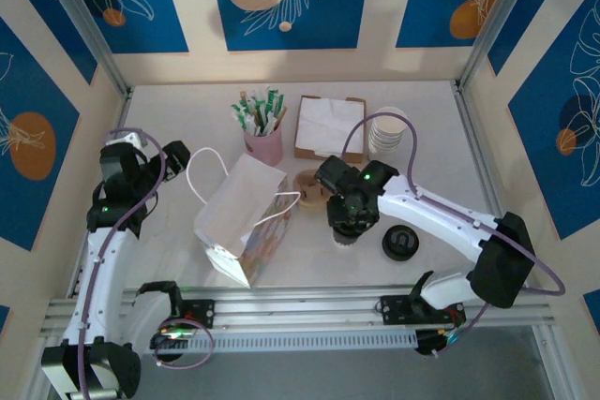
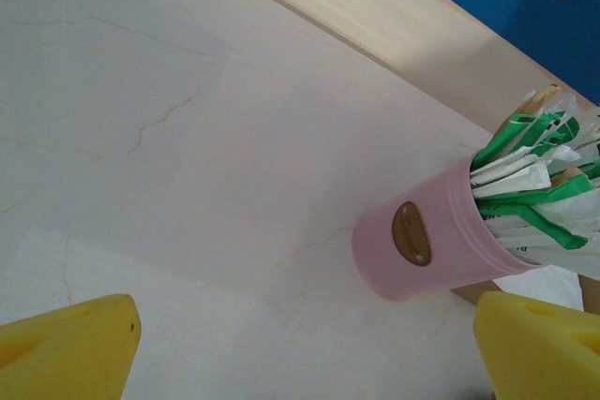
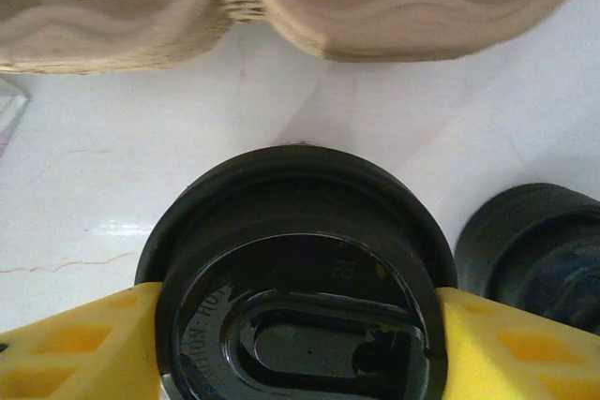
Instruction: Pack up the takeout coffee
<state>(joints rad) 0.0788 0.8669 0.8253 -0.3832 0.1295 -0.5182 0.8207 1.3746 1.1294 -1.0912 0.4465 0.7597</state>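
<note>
Two pads (image 3: pixel 84 344) of my right tool (image 3: pixel 295 304) clamp the takeout coffee (image 3: pixel 300 259) between them on the counter (image 3: pixel 141 185), left tool (image 2: pixel 305 325) gaping idle; grasp step, next the right tool opens and lets go, the carrier (image 3: pixel 422 7) just ahead.

The coffee cup (image 3: pixel 300 269) is upright near the middle of the white table (image 3: pixel 94 194), its round black lid on, with a raised rim and an oval sip recess. It is near the brown pulp carrier (image 3: pixel 394 16), beside a loose black lid (image 3: pixel 534 241). The right gripper (image 3: pixel 296 306) touches the lid's rim on both sides.
</note>
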